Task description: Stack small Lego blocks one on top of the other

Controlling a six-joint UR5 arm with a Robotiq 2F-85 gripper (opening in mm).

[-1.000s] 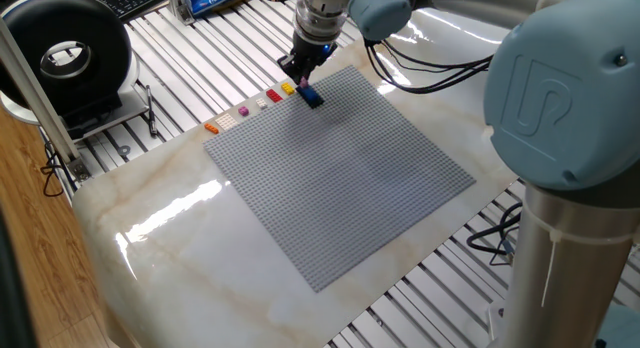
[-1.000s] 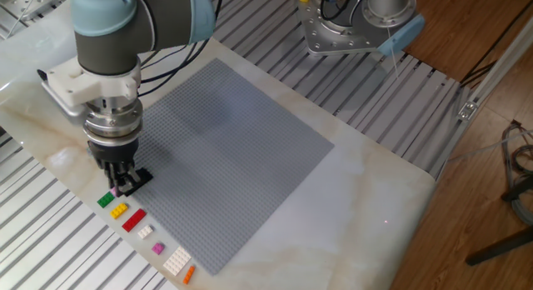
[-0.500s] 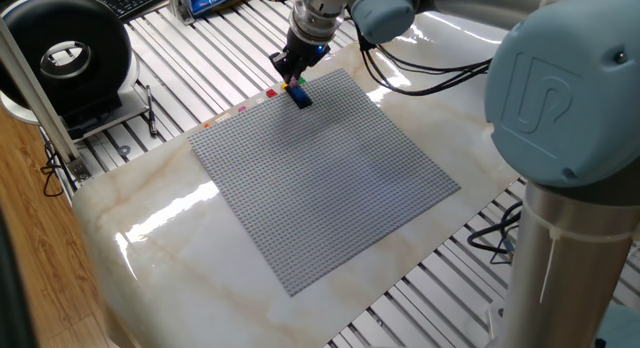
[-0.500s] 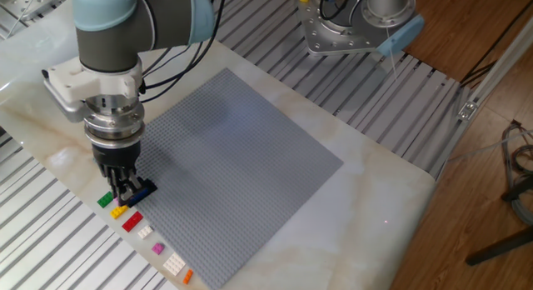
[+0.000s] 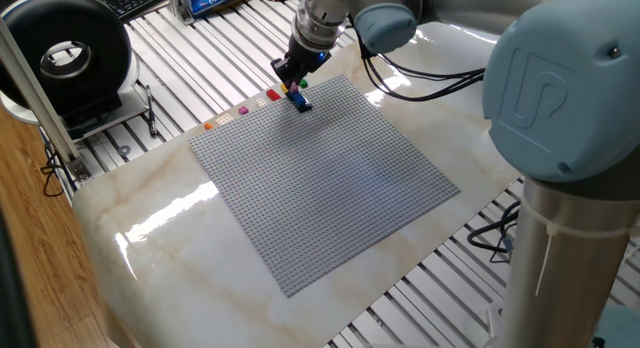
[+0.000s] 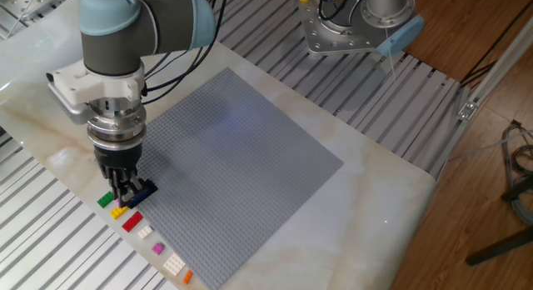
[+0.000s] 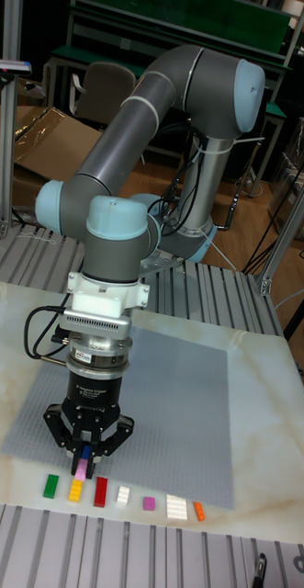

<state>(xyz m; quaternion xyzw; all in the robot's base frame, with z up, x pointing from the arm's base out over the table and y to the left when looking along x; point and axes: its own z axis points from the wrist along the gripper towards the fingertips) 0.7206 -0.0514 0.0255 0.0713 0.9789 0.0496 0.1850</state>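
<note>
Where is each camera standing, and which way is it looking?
One fixed view: high behind the arm's base, looking down past its big blue joint at the gripper on the baseplate's far corner.
The other fixed view: high on the opposite side, looking down at the wrist beside the brick row.
Tall fixed view: low at the table's front edge, facing the whole arm.
All three share the gripper, the baseplate and the blue brick.
</note>
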